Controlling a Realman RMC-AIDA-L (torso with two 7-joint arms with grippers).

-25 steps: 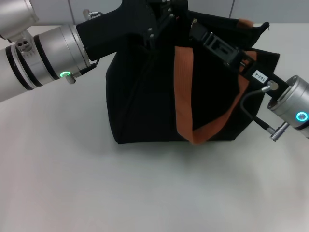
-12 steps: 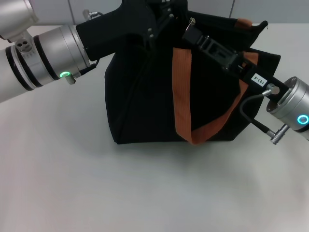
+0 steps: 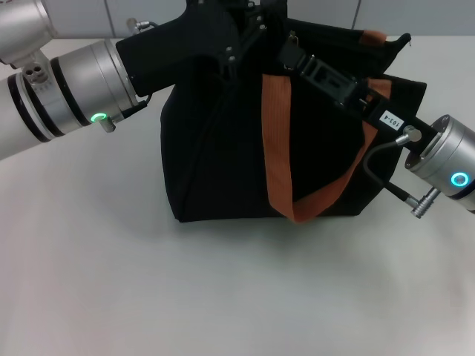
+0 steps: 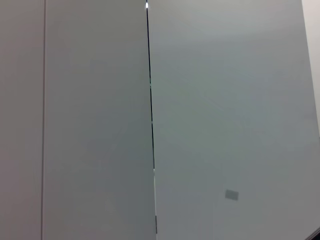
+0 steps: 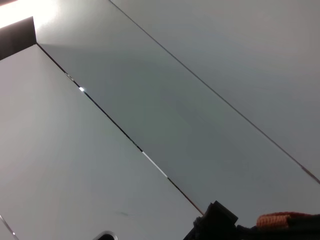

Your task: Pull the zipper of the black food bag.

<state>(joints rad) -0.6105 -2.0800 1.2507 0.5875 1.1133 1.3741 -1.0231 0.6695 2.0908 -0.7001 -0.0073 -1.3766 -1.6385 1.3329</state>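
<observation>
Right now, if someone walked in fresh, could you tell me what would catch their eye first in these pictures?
The black food bag dominates the middle of the pale table, with a bright orange strap looping down its front. Both arms converge on its top edge: the left gripper from the left and the right gripper reaching in diagonally from the right.

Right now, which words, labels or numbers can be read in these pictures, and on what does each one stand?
One small white label with dark printed characters, on the right arm's black gripper body near the black food bag: too small and tilted to read with certainty.
No readable text on the bag, its orange strap, the left arm, or in either wrist view.
</observation>
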